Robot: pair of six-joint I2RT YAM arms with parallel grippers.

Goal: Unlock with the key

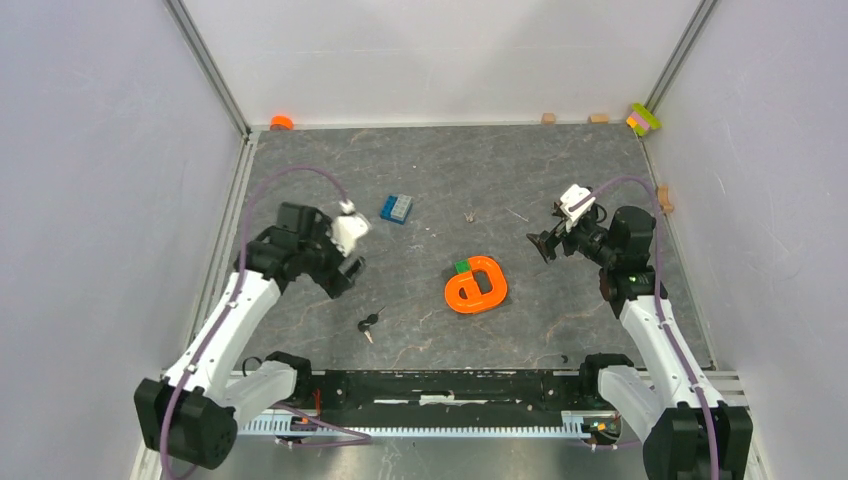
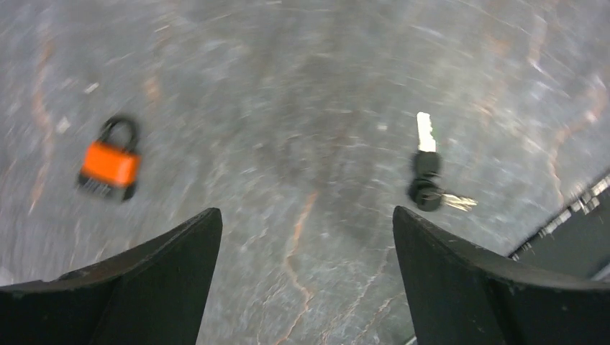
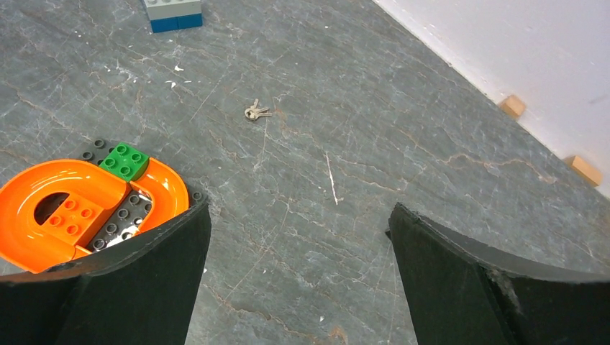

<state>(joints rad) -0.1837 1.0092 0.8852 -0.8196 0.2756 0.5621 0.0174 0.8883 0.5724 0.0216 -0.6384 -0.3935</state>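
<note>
Since the key (image 2: pixel 426 172) lies flat on the worktop (image 2: pixel 302 93) just ahead of the left gripper (image 2: pixel 306 215), whose jaws stand wide and empty, it looks light, stiff and prone to skid, best pinched across its thicker black head; right gripper (image 3: pixel 298 208) likewise wide, empty.

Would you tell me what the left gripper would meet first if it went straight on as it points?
Probably bare table: the open left gripper aims between the orange padlock and the key, which lies slightly right of that line. Depth is unclear in the blurred wrist view.
</note>
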